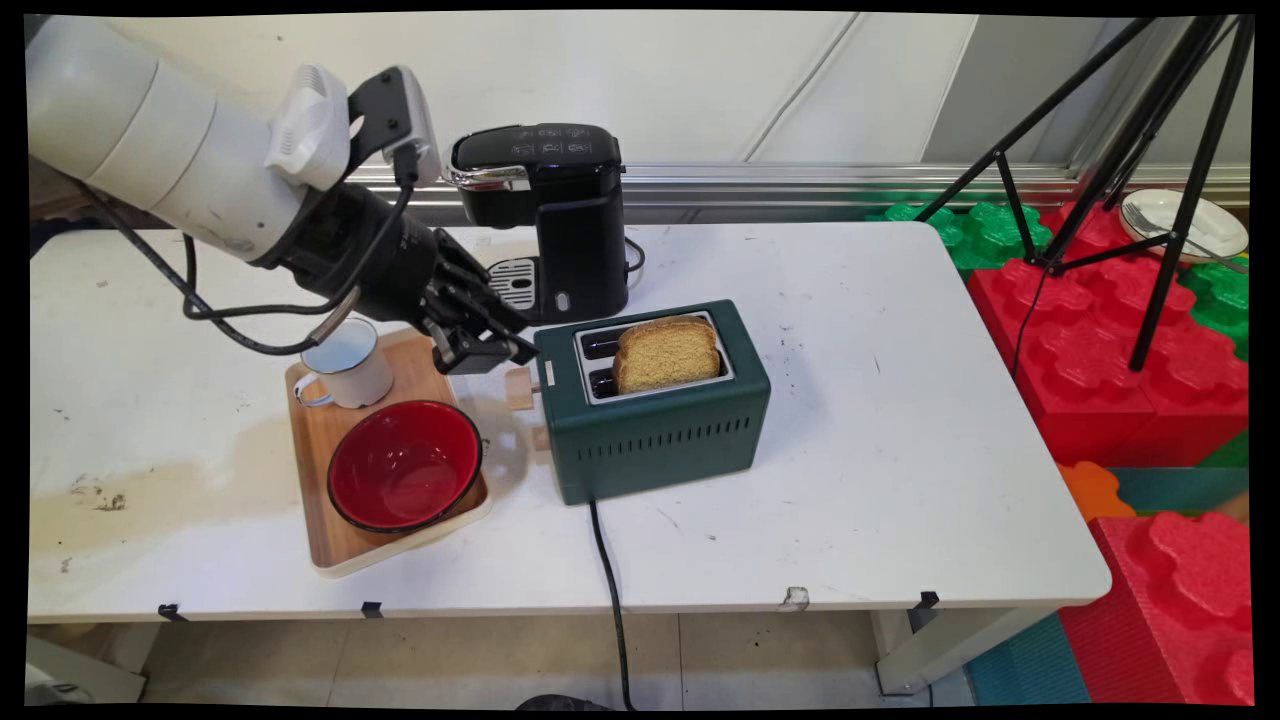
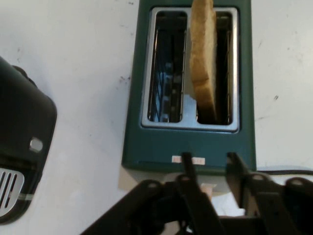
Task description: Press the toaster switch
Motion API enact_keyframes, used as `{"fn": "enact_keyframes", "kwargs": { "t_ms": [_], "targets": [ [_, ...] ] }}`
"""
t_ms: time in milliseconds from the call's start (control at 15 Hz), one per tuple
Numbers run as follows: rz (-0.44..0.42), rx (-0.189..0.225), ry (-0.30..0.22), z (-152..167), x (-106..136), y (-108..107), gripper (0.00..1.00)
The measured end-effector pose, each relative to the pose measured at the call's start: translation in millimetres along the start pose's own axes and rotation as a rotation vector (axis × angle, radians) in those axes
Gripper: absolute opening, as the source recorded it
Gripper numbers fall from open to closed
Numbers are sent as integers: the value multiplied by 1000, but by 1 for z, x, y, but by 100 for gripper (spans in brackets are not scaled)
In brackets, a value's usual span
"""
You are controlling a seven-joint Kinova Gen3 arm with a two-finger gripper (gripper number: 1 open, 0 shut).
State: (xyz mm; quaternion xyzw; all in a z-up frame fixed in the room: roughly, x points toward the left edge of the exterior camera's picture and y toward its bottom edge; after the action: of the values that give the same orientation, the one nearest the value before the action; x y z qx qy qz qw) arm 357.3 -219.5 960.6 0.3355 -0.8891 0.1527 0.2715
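One bread slice (image 2: pixel 203 58) in green toaster (image 1: pixel 655 430) — end effector (image 2: pixel 211 164) at its lever end

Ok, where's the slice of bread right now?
The slice of bread stands upright in one slot of the green toaster near the middle of the table, in front of the black coffee machine; the other slot is empty.

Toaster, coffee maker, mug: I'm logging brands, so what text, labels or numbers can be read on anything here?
None can be read.
Toaster: small white label on its lever end, too blurred.
Coffee maker: faint marks on its lid, too small.
Mug, bowl: no text seen.
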Motion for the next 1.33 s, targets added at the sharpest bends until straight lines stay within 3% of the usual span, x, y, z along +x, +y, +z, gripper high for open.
{"fn": "enact_keyframes", "kwargs": {
  "t_ms": [1333],
  "targets": [
    [2,17,-22,35,-40,-7,0]
  ]
}}
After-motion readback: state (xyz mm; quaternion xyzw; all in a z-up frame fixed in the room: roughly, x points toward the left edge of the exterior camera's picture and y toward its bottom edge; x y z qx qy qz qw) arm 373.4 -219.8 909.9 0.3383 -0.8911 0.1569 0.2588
